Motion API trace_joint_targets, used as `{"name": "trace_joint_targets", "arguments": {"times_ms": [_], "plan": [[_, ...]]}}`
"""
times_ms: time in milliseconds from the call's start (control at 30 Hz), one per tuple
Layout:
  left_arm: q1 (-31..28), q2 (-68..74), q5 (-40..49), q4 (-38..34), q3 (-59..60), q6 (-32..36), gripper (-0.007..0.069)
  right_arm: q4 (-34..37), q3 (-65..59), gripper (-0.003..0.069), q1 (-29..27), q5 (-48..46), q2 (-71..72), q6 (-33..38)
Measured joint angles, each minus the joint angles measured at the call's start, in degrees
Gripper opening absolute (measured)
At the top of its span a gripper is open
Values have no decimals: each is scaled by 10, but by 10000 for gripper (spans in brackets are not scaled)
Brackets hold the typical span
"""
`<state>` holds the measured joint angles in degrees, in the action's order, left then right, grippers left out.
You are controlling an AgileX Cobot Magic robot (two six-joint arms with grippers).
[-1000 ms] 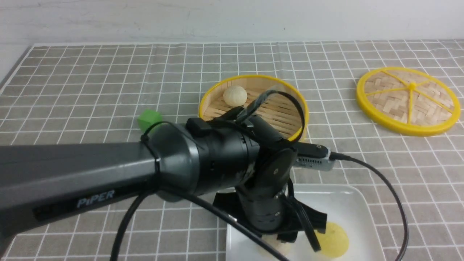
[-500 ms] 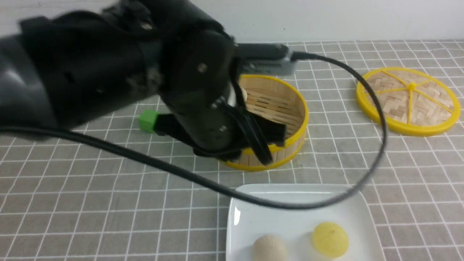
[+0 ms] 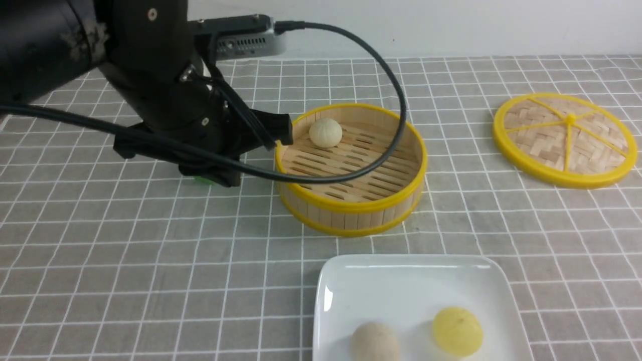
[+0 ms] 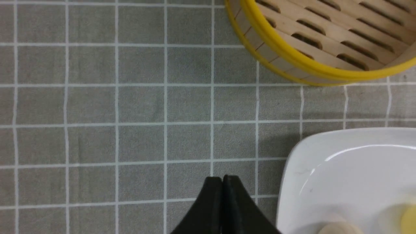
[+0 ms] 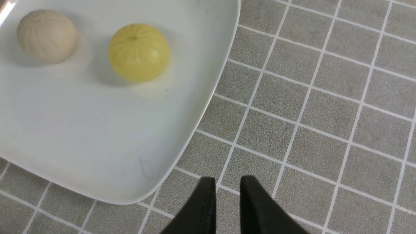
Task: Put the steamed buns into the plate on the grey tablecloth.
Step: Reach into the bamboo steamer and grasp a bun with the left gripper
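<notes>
Since a white bun [image 3: 374, 342] and the yellow bun [image 3: 457, 331] already sit on the plate [image 3: 401, 281] at the front view's bottom, I'm after the last bun [image 3: 325, 132], at the steamer's [image 3: 351, 206] far rim, mid-frame. My left fingers [image 4: 211, 208] are pressed together, empty, above cloth [image 4: 139, 104]. The right fingers [image 5: 204, 208] stand slightly apart, empty, near the plate's corner. I'd spread the left wide and descend straight over the bun, clearing the rim.
</notes>
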<state>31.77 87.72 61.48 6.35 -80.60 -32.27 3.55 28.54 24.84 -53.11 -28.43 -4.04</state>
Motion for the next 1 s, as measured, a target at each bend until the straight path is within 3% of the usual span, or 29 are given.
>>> {"name": "trace_joint_targets", "arguments": {"times_ms": [200, 433, 567, 833, 1000], "plan": [[0, 53, -3, -39, -28, 24, 9, 0, 0, 136, 0, 3, 0, 0], [0, 196, 43, -89, -217, 94, 50, 0, 0, 146, 0, 18, 0, 0], [-1, 298, 66, -81, -335, 101, 126, 0, 0, 149, 0, 18, 0, 0], [-32, 495, 94, -78, -591, 94, 390, 0, 0, 154, 0, 18, 0, 0], [-53, 567, 94, -73, -674, 63, 446, 0, 0, 155, 0, 19, 0, 0]]}}
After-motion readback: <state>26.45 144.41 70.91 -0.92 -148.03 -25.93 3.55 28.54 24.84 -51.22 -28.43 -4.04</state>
